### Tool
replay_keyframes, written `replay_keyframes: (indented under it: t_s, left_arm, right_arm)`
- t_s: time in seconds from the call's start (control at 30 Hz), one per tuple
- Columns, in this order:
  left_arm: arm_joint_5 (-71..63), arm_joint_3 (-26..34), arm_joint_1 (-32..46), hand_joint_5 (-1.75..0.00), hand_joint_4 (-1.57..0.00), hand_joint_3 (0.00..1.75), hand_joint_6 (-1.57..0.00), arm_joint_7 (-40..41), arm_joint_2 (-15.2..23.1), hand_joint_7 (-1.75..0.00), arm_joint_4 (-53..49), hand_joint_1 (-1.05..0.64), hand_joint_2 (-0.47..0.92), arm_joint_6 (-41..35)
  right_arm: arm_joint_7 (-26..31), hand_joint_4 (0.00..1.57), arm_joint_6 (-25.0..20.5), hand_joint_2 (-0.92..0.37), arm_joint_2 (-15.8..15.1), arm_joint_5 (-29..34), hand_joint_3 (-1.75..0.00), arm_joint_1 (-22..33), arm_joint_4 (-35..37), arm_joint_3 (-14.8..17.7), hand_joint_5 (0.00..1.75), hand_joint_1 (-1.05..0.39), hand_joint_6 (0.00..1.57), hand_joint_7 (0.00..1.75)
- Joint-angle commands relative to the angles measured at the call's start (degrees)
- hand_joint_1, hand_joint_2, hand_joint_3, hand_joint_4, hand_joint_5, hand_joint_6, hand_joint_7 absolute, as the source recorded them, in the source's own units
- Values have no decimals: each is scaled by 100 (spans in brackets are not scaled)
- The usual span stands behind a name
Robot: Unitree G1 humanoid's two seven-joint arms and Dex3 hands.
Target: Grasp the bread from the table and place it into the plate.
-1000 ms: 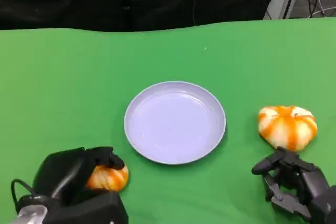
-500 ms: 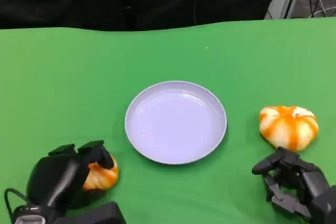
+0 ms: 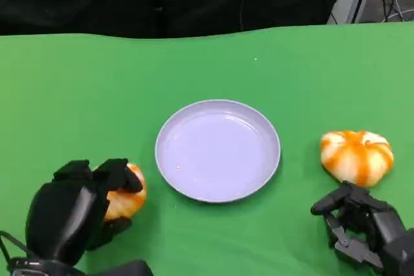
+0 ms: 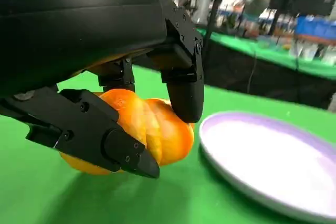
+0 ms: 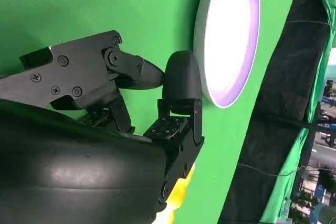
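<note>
beside the plate [image 3: 187, 185], left hand [image 3: 68, 214] grips bread [image 3: 126, 195]; no writing

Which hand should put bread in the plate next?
Left. The left hand already grips a bread beside the plate. The right hand holds nothing, just short of the other bread.

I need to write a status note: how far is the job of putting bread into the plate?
Done: the left robot hand grips one bread, fingers wrapped around it in the left wrist view. In hand: carrying it to the plate, which holds nothing yet. Left: releasing it there; the second bread lies untouched on the table, beyond the right robot hand, which holds nothing.
</note>
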State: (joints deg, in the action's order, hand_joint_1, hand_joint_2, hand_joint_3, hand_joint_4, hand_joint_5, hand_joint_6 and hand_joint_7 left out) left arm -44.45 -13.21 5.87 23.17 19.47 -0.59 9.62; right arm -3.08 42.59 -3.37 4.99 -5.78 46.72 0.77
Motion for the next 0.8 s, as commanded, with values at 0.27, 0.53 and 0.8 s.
replay_keyframes:
  t_s: [0.27, 0.53, 0.8]
  left_arm:
    - [-48, 167, 116, -171, -85, 109, -95, 545, -35, -117, 365, -5, 42, 581]
    - [-1, 153, -137, -160, -92, 123, -101, 752, -191, -102, 166, -7, 35, 974]
    - [-89, -32, -719, -172, -84, 122, -92, 1186, -378, -118, -757, -8, 37, 1395]
  right_arm:
    - [-4, 69, 37, -80, -82, -35, -70, -21, 94, 20, 175, -16, 74, 126]
    - [29, 70, 34, -81, -73, -4, -69, -50, 120, 8, 175, -16, 74, 125]
    - [44, 69, 45, -81, -57, -2, -69, -55, 142, 14, 175, -15, 75, 125]
